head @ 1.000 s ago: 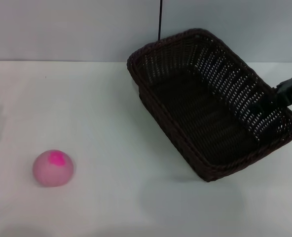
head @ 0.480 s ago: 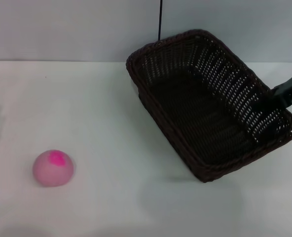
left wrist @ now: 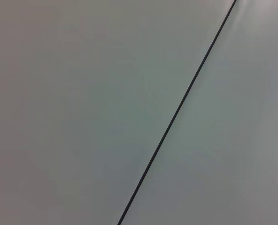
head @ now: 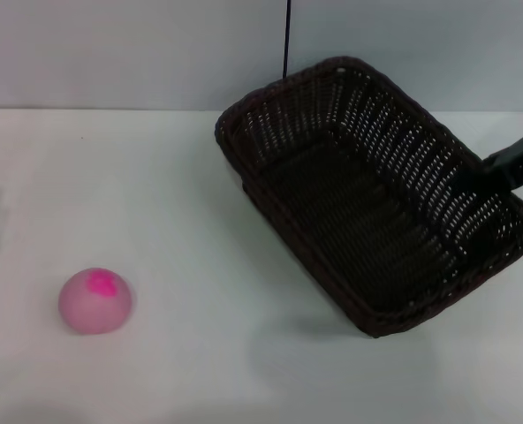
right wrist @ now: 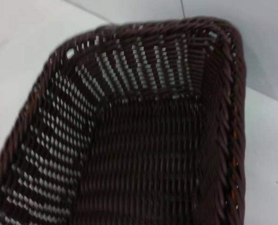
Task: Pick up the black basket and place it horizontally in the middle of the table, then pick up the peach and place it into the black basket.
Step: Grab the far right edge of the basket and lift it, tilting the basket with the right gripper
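One gripper (head: 489, 174) at basket (head: 367, 190) rim.

black basket (head: 367, 190) sits on the right half of the table (head: 200, 353), turned diagonal: one corner toward the back wall near centre, the opposite corner toward the front right. nothing in it. right gripper (head: 500, 168) at the basket's right rim, reaching in from the right edge of the head view. peach (head: 95, 300) on the table front left, well apart from the basket. right wrist view looks down into the basket (right wrist: 143, 140), table (right wrist: 26, 42) beside and behind it.
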